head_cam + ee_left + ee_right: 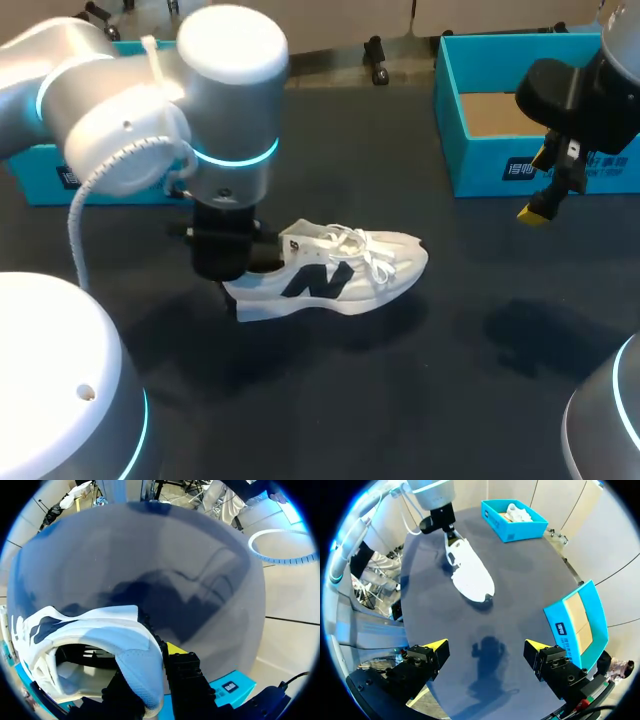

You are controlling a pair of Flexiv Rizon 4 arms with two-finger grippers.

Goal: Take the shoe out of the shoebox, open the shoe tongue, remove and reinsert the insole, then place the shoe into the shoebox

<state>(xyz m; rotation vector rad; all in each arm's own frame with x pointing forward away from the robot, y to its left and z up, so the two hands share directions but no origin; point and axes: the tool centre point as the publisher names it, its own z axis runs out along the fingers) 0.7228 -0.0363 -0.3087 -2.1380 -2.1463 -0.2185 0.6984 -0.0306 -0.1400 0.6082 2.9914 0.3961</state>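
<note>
Your left pincer clamps the white shoe's heel mid-counter. Your right pincer hangs wide open, empty. The labelled upper-right shoebox holds nothing.

The head camera sits above and behind the robot and looks down and forward over the table from a fair height. The left arm bulks close at its near left.

The left wrist camera is hard up against the heel of the shoe, facing down over the tabletop that stretches away beyond it.

The right wrist camera hangs high over the table's right part, facing down and across toward the left arm.

All three views share the shoe. The head and right wrist views also share the left arm, the right box, the left box and most of the tabletop.
</note>
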